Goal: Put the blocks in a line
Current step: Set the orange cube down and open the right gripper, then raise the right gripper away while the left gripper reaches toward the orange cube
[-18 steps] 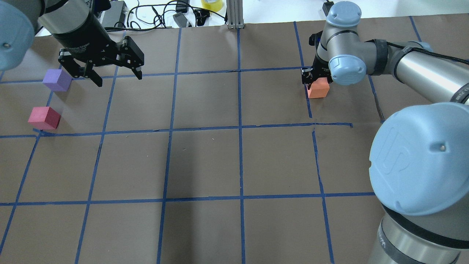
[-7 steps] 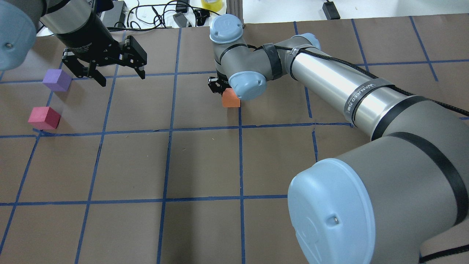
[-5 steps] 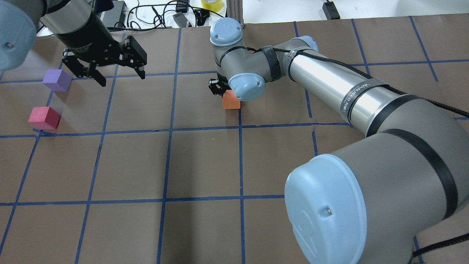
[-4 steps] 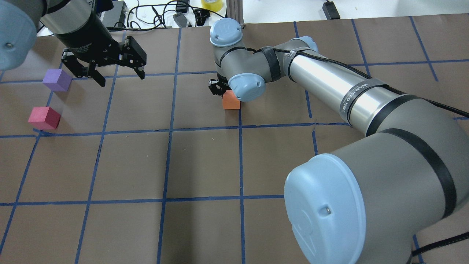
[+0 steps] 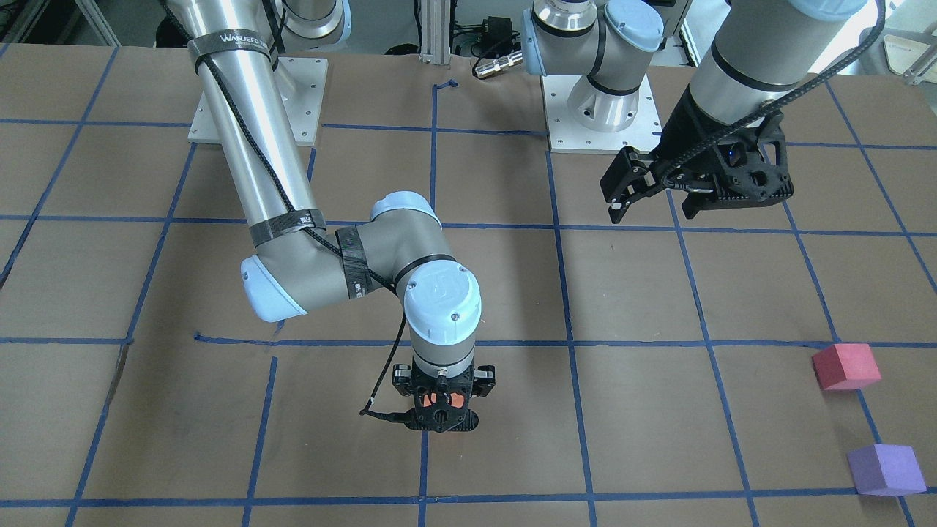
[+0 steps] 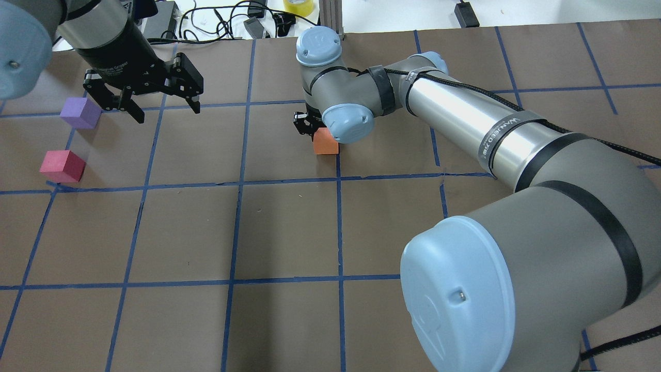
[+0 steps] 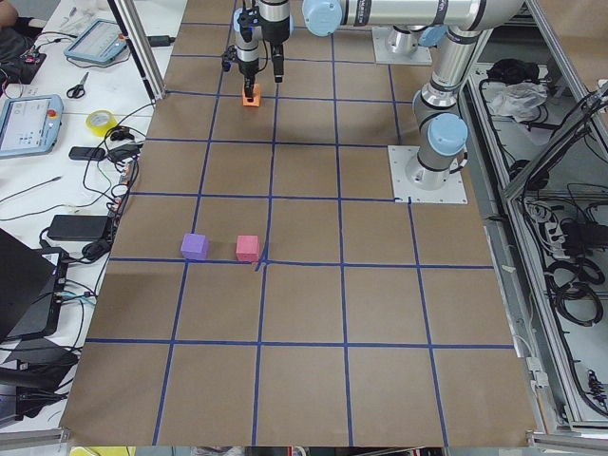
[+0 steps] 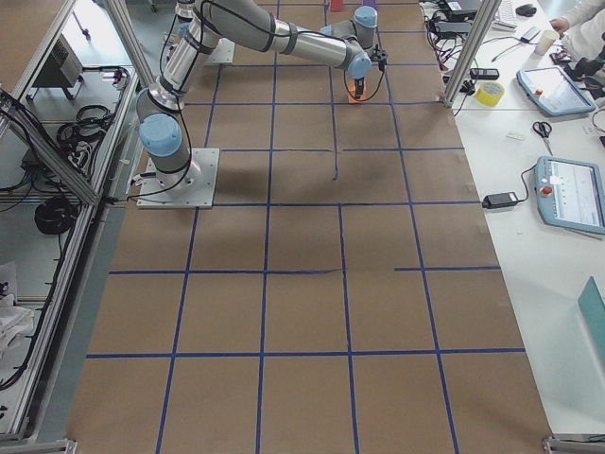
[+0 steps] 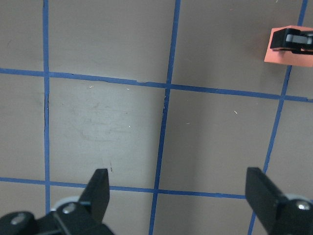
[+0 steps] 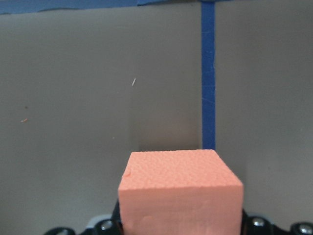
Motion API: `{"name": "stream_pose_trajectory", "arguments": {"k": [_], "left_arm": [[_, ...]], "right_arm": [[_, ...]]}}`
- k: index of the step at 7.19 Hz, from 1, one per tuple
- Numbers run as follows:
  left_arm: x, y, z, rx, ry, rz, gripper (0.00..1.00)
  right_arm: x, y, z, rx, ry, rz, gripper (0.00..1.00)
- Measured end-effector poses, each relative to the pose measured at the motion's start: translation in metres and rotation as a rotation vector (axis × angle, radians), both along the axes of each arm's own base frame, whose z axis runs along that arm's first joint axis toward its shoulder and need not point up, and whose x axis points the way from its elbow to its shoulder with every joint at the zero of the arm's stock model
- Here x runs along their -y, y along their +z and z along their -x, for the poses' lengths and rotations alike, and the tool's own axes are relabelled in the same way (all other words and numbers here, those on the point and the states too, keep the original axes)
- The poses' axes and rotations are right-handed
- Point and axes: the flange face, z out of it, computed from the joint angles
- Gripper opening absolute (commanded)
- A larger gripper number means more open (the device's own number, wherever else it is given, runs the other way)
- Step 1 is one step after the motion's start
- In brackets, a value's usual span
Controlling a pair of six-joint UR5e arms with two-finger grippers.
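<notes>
Near arm (image 8: 274,33) stretched across gridded table (image 8: 302,312), tool (image 8: 359,84) over orange block (image 8: 356,95)

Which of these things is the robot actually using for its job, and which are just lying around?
For the job: orange block, held in the right arm's fingers; red block; purple block.

Just lying about: yellow tape roll, scissors, cables, a tablet.
</notes>
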Motion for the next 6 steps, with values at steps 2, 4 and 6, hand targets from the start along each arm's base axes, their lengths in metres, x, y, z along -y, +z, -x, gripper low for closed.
{"name": "stream_pose_trajectory", "arguments": {"k": [2,4,6], "left_arm": [[0.001,-0.001,0.000,0.000,0.001,-0.002,1.00],[0.004,-0.003,0.000,0.000,0.001,0.003,1.00],[0.030,-0.016,-0.002,0.000,0.004,0.042,1.00]], "right_arm": [[0.003,0.023,0.006,0.014,-0.006,0.027,1.00],[0.007,0.073,0.033,0.023,-0.012,0.050,1.00],[0.008,0.128,0.100,0.002,-0.009,0.010,1.00]]}}
